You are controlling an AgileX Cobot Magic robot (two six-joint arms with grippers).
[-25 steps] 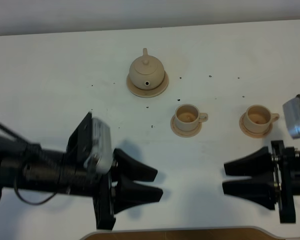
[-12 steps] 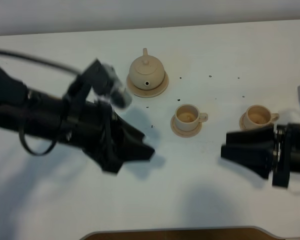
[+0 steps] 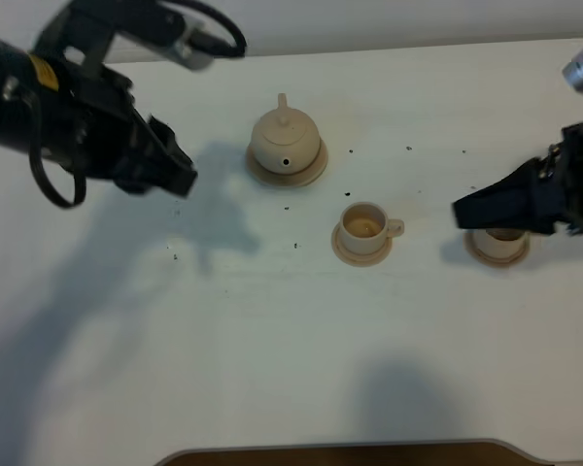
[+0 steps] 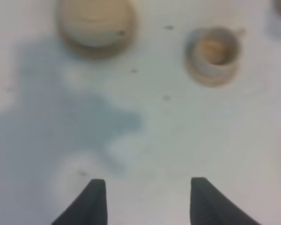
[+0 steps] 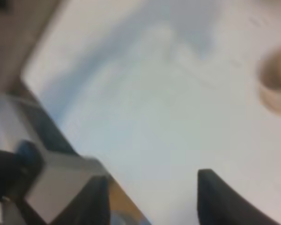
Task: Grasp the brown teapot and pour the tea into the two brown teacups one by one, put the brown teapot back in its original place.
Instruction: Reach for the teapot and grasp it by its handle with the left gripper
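The brown teapot stands on its round saucer at the back middle of the white table. One brown teacup sits on its saucer in front of it. The other teacup is half hidden under my right gripper. My left gripper hangs raised, left of the teapot and apart from it. The left wrist view shows that gripper open and empty, with the teapot and a teacup beyond it. In the blurred right wrist view my right gripper is open and empty.
Small dark specks dot the white table around the tea set. The table's front edge shows at the bottom. A blurred tan round shape and the table's edge appear in the right wrist view.
Both arms have risen from the front edge. The left swung back and left, level with the teapot. The right moved back over the right-hand teacup.
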